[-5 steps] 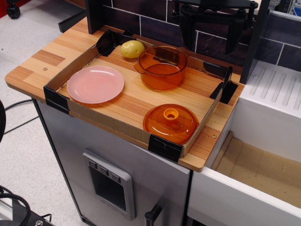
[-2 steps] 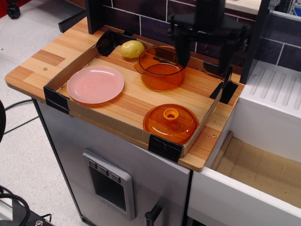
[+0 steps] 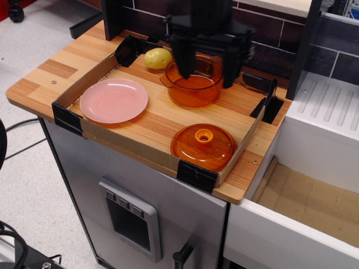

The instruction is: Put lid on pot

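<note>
The orange lid [image 3: 203,146] with its round knob lies flat at the front right corner of the cardboard tray [image 3: 134,147]. The orange pot [image 3: 192,85] stands open at the back middle of the tray. My black gripper [image 3: 206,78] hangs over the pot, blurred, with its two fingers [image 3: 183,60] spread wide apart and nothing between them. The left finger is in front of the pot's left rim, the right finger [image 3: 231,68] by its right side. The gripper is well behind the lid and apart from it.
A pink plate [image 3: 114,100] lies at the tray's left. A yellow potato-like object [image 3: 158,58] sits at the back left, beside the pot. A dark brick wall [image 3: 280,39] runs behind. A white sink unit [image 3: 328,120] stands to the right of the wooden counter [image 3: 50,75].
My gripper has moved left and down, from the back right above the wall to over the pot. Its fingers stay spread. Lid, pot, plate have not moved.
</note>
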{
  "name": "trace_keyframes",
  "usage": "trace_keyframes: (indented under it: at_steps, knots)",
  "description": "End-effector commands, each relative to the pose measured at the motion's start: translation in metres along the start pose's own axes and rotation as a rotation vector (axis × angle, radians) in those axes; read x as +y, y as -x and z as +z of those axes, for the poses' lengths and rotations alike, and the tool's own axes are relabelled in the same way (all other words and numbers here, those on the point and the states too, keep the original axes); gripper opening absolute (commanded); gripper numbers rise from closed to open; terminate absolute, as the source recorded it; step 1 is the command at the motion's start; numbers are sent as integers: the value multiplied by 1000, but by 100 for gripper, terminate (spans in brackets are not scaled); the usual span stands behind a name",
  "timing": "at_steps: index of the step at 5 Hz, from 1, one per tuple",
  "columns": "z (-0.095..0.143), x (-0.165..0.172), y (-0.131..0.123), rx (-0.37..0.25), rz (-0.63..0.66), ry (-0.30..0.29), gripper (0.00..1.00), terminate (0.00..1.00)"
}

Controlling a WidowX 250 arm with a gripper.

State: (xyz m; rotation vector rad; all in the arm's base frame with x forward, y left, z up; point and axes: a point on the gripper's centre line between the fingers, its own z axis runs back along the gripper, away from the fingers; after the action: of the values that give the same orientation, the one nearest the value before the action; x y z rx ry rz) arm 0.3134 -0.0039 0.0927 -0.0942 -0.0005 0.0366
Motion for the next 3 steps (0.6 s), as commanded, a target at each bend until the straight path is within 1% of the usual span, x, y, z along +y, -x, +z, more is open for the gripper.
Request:
trace_keyframes:
  at_steps: [1, 2, 3]
  knots:
    - [-32, 2, 13, -80, -38, -36, 100, 0]
    - [-47, -1, 15, -84, -49, -51, 100, 0]
    - [-49, -6, 13, -85, -46, -44, 100, 0]
